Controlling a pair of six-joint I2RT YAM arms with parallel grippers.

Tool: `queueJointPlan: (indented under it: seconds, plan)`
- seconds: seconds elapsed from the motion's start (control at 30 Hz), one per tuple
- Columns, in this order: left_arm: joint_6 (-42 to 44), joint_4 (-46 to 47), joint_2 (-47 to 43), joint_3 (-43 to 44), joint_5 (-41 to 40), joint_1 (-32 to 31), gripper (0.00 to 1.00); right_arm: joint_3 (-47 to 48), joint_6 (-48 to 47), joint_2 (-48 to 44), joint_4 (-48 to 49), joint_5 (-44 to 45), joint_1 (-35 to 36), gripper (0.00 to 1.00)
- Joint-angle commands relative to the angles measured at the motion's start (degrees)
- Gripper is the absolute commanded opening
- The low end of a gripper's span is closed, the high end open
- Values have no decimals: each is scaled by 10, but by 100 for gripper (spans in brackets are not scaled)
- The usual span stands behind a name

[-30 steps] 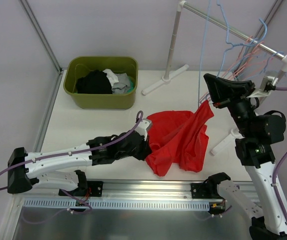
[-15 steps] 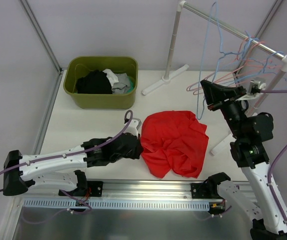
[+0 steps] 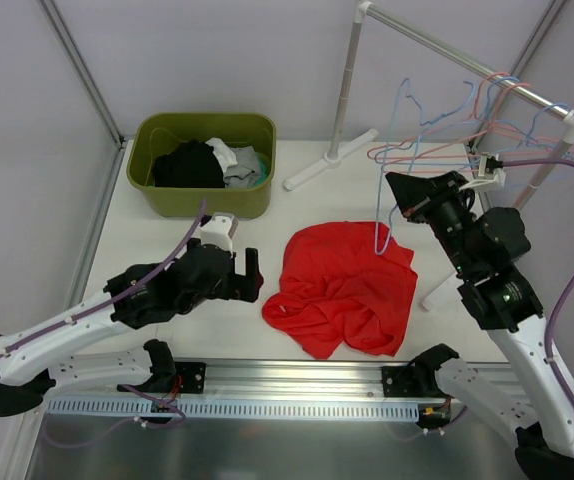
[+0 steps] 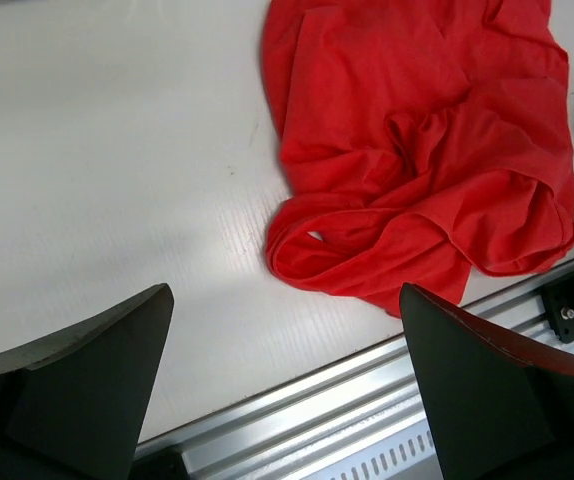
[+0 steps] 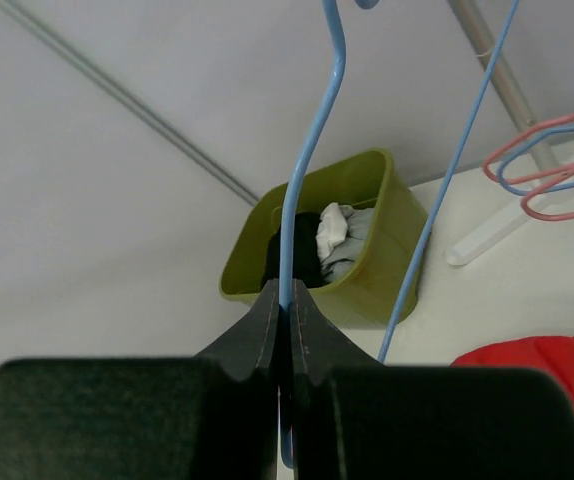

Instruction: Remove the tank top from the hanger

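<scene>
The red tank top (image 3: 342,285) lies crumpled on the white table, free of any hanger; it also fills the upper right of the left wrist view (image 4: 417,150). My left gripper (image 3: 248,272) hovers just left of it, open, its jaws (image 4: 283,292) wide apart with nothing between them. My right gripper (image 3: 395,190) is raised above the tank top's far right corner and is shut on the thin blue hanger (image 3: 381,235). In the right wrist view the hanger wire (image 5: 312,150) runs up from the pinched fingertips (image 5: 287,292), with a corner of the tank top (image 5: 547,370) below.
A green bin (image 3: 202,165) holding black and white clothes stands at the back left. The white clothes rack (image 3: 447,48) crosses the back right with several pink and blue hangers (image 3: 507,95) on it, its foot (image 3: 329,160) on the table. A metal rail (image 3: 297,375) edges the front.
My left gripper let go of the tank top, opened and drew back to the left. The tank top slid off the hanger and settled flat. My right gripper carried the bare hanger left.
</scene>
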Motion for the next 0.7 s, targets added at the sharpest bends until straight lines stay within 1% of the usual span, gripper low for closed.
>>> queueJointPlan:
  seconds: [0.0,0.07,0.1,0.13,0.17,0.23,0.27,0.3,0.37,0.4,0.47,0.5,0.6,0.67]
  plan:
    - [77,-59,-10,39,24,5,99,61,31,46,-54,148,22,0]
    - [117,-60,-14,38,39,6,99,120,24,105,-69,172,36,0]
    - [131,-62,-16,35,45,5,99,142,16,127,-76,197,42,0]
    - [153,-62,-17,27,59,5,99,192,14,171,-85,210,44,0]
    - [163,-62,-17,22,66,5,98,219,9,194,-105,239,49,0]
    - [179,-62,-17,0,77,5,99,271,6,239,-134,275,52,0]
    - [180,-61,-17,-7,78,5,99,320,6,279,-165,300,58,0]
    - [178,-61,-15,-16,74,5,98,339,8,296,-176,354,63,0]
    - [169,-61,-10,-34,62,5,99,386,-4,337,-197,403,78,0]
    - [163,-62,-5,-37,59,5,99,400,-10,349,-206,450,81,0]
    - [163,-62,-1,-33,64,4,99,415,-6,363,-231,484,94,0]
    - [164,-61,-2,-33,64,4,99,411,-4,363,-235,518,101,0]
    - [156,-61,-12,-39,56,5,99,400,-1,353,-236,578,129,0]
    - [155,-61,-17,-40,56,4,99,393,-1,350,-238,592,138,0]
